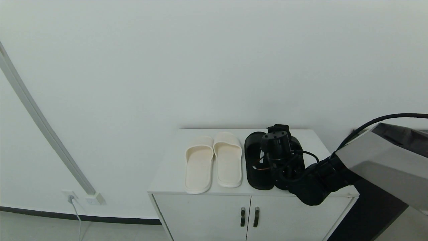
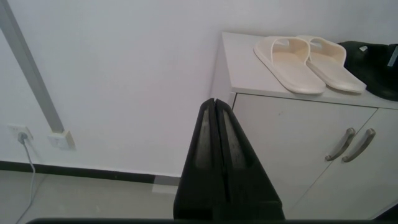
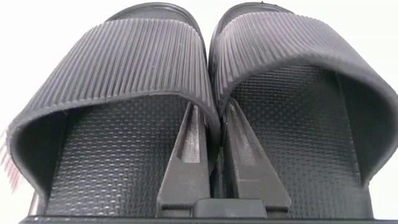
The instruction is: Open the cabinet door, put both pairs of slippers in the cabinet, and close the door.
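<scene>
Black slippers (image 3: 124,81) in right gripper (image 3: 212,107), atop white cabinet (image 1: 200,217)

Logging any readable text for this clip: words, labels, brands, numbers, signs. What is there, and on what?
None: no text reads in any view.
cream slippers: plain, no print shows.
black slippers: ribbed straps and dotted soles, no lettering.
cabinet doors: blank white fronts.
wall socket: any marking is too small to tell.
</scene>
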Controlling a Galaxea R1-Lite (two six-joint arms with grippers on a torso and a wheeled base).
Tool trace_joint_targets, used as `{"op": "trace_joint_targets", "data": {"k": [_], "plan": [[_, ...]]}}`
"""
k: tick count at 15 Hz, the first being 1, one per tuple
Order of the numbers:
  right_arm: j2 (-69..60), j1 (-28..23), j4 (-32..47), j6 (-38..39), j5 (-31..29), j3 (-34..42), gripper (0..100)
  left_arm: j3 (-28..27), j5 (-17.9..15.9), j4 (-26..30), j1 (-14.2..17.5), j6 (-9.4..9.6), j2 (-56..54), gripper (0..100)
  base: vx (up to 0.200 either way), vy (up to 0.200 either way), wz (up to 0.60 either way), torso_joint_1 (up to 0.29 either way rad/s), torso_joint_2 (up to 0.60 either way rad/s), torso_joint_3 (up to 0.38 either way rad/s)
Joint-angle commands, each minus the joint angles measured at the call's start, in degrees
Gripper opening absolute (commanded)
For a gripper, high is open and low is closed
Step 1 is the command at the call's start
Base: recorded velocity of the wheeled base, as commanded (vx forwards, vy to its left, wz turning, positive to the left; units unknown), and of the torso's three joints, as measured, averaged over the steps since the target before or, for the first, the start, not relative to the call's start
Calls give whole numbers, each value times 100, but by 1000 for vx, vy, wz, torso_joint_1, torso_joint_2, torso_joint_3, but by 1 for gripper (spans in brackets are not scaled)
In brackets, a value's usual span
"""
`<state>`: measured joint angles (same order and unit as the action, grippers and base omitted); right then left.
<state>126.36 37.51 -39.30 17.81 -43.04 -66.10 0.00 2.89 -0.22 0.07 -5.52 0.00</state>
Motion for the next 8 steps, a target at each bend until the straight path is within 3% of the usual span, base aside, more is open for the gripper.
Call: {"op": "trace_joint_targets", "data": {"k": [1,3,8], "plan": [[-322,2,2,-67,-2,185,0,0,1,-4,1,-1,9,0,0,0,0,0,0,0],[-841,37,-16,-261,130,554,0,0,1,-4,1,-1,9,0,0,0,0,0,0,0],[-2344,406,-69,-718,1615,1890,0,0,1,-4,1,7,0,0,0,0,0,0,0,0]]}}
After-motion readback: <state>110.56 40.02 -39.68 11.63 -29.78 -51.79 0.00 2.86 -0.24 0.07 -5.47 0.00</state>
